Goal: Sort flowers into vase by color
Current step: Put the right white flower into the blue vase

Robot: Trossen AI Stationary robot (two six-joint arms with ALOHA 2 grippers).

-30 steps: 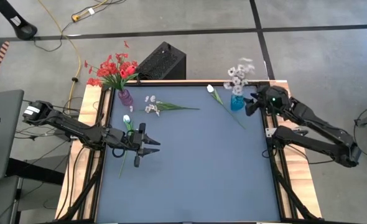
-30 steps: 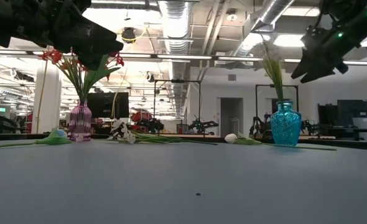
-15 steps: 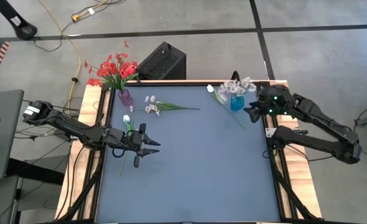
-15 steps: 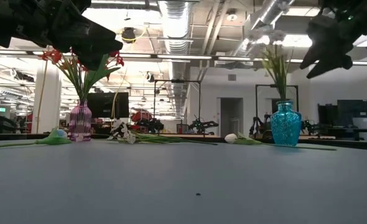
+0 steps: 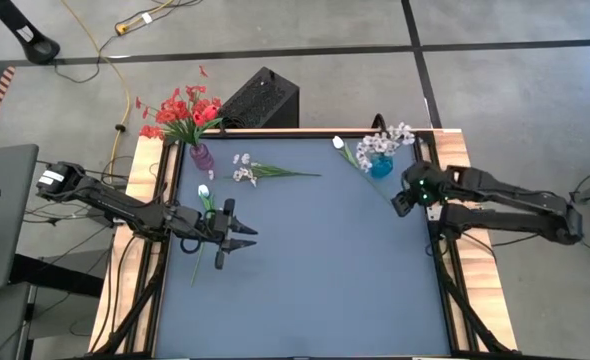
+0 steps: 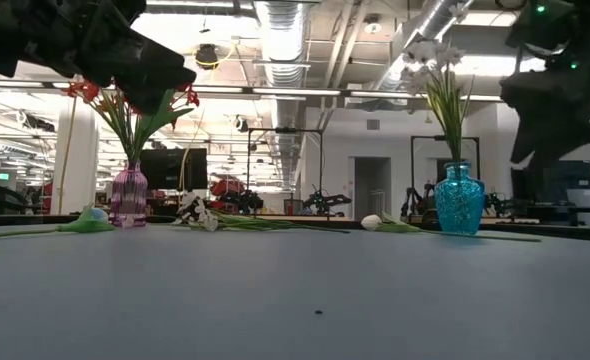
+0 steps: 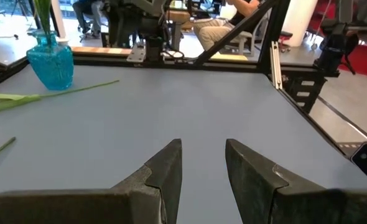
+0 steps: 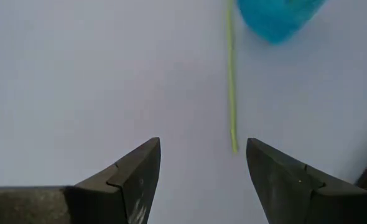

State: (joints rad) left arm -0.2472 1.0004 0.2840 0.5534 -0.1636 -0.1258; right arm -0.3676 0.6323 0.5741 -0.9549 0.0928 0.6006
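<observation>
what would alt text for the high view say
Overhead, two dark robot arms flank a blue-grey table: a purple vase of red flowers and a blue vase of white flowers stand at its far edge. Three white-bloomed stems lie loose; the left gripper and right gripper hold nothing.

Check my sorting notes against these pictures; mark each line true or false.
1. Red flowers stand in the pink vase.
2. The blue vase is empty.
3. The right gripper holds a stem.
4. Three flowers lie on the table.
1. True: the red flowers stand in the pink vase.
2. False: the blue vase holds white flowers.
3. False: the right gripper is open and empty.
4. True: a white tulip, a white cluster stem and a white bud stem lie on the table, the last by the left gripper.
</observation>
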